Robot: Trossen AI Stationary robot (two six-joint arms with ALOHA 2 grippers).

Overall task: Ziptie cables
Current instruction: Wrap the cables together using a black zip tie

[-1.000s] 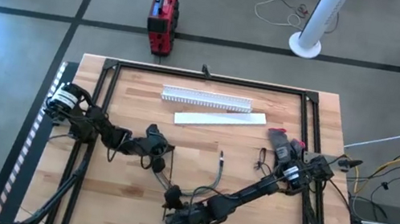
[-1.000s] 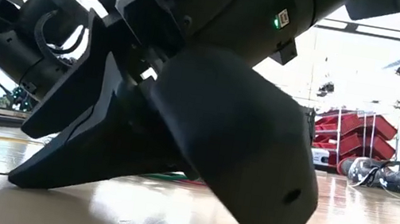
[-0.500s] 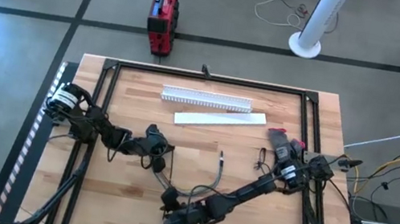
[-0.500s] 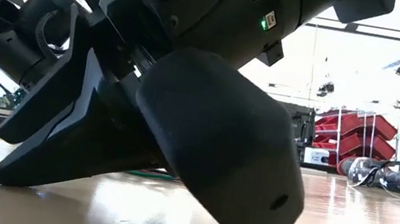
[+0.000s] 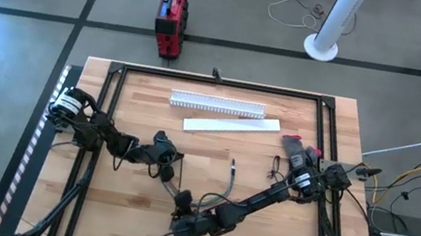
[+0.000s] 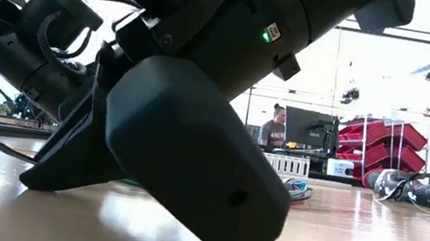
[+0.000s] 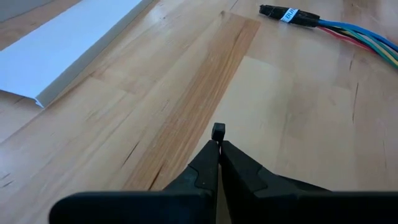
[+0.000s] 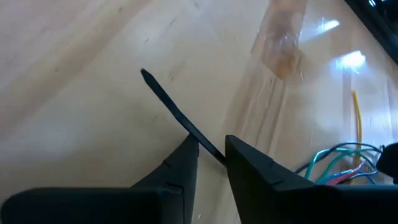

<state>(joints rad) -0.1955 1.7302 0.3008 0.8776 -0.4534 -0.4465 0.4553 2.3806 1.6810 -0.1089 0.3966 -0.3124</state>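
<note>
A bundle of coloured cables [image 5: 219,195] curves over the wooden table, and its black plug end [image 7: 289,14] lies flat. My left gripper [image 7: 217,142], left of centre in the high view [image 5: 169,168], is shut on a small black ziptie head [image 7: 217,130]. My right gripper [image 8: 212,142] hovers low near the table's front edge [image 5: 179,226] and fills the low view [image 6: 189,177]. Its fingers stand a narrow gap apart, with a black ziptie strap [image 8: 177,112] running between them. The strap's free tip points away over the table. I cannot tell whether head and strap are one ziptie. My left gripper pinches the ziptie just under its square head [image 7: 217,132] between its two fingertips. The head stands out past the tips, clear of the table. My right gripper has the strap [image 8: 214,152] against the inner side of one finger; whether it is clamped I cannot tell.
A white slotted duct [image 5: 217,103] and its flat white cover [image 5: 231,125] lie at the far side. A black and red tool [image 5: 297,156] and loose black ties [image 5: 275,165] lie at the right. A black frame [image 5: 111,110] borders the table. A person [image 6: 272,131] sits beyond it.
My right gripper has moved a little toward the table's left edge, staying low over the table and tipping less steeply. The left arm has kept still.
</note>
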